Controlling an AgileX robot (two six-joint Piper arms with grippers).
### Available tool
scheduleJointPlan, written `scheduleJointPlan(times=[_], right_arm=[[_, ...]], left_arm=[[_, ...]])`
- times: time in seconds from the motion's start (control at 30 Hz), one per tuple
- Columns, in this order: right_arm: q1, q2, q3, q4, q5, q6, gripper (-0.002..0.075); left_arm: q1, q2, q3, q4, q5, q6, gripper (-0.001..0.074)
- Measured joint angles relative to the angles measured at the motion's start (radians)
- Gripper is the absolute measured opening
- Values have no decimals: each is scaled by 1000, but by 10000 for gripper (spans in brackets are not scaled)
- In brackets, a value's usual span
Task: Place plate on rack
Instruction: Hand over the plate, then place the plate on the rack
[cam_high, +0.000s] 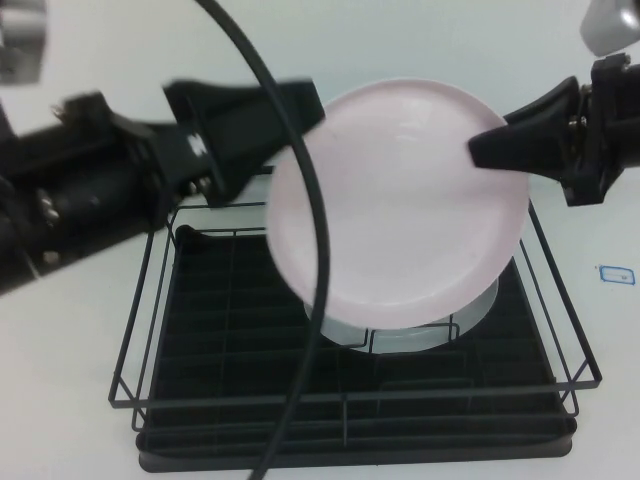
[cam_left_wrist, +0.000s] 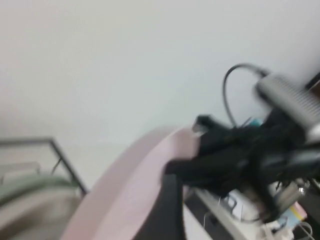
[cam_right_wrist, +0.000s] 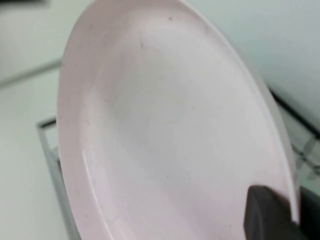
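Rack (cam_high: 345, 400) sits nearest on the white bench (cam_high: 60, 350), a black wire frame over a ribbed black tray. A black cable (cam_high: 318, 250) hangs across the near view in front of it. Toward the rack's far right part, pale green plates (cam_high: 420, 335) stand in the small wire holder, only their lower edges showing.

Above them the plate (cam_high: 400, 200), pale pink, is held tilted up off the rack, its face turned toward the near side and its lower rim just over the green plates.

At the plate's right rim, the right pincer (cam_high: 478, 152) is closed on it; the right wrist view shows one dark fingertip (cam_right_wrist: 267, 212) lying on the plate's inner face at the rim.

At the plate's far left rim, the left pincer (cam_high: 300, 110) reaches in from the left with a finger over the plate's edge. Whether it actually grips the plate I cannot tell, as the left wrist view is blurred there.
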Motion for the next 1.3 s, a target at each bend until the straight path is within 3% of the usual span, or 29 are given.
scheduleJointPlan(times=[0.23,0.5,0.67,0.83,0.93,1.3], right_arm=[[0,-10,-2,-185,-73,-137,65],[56,-17,-2,-228,-164,-292,65],[170,-30,-2,-400,-212,-311,65],[274,-51,-2,-580,-321,-220,65],[303,-57,-2,-605,-391,-180,65],[319,-71,59,-744,-404,24,64]], left_arm=[[0,-98,-90,-2,-85,64,692],[0,-241,-157,-8,-179,137,678],[0,-355,-157,87,-213,156,545],[0,-474,-158,256,-268,159,326],[0,-531,-158,314,-293,159,244],[0,-584,-158,347,-331,159,200]])
